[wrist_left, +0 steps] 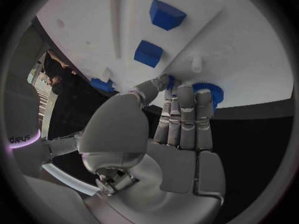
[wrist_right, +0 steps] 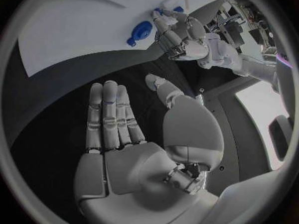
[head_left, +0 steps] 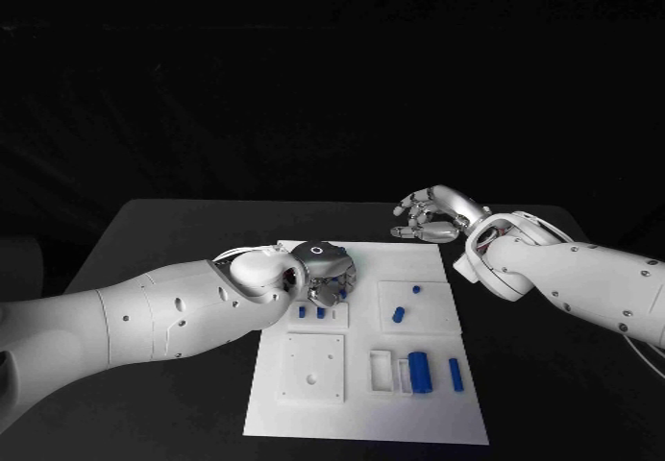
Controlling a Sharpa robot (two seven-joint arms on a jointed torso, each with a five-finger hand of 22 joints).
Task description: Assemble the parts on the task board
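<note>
Head view shows the left hand [head_left: 322, 274] low over the far left part of the white task board [head_left: 363, 423], its fingers bent towards the thumb and close together, their tips at a round blue ridged part [wrist_left: 209, 92] near the board's far edge; whether it grips that part I cannot tell. Further right, more blue parts [head_left: 419, 372] lie on top of the board. Beyond the board's far right corner, the right hand [head_left: 432, 215] hovers above the black table [head_left: 166, 230], fingers apart and holding nothing.

left hand [head_left: 322, 274] hides board part | blue gear [wrist_left: 209, 92] half behind fingers [wrist_left: 187, 117]
</note>
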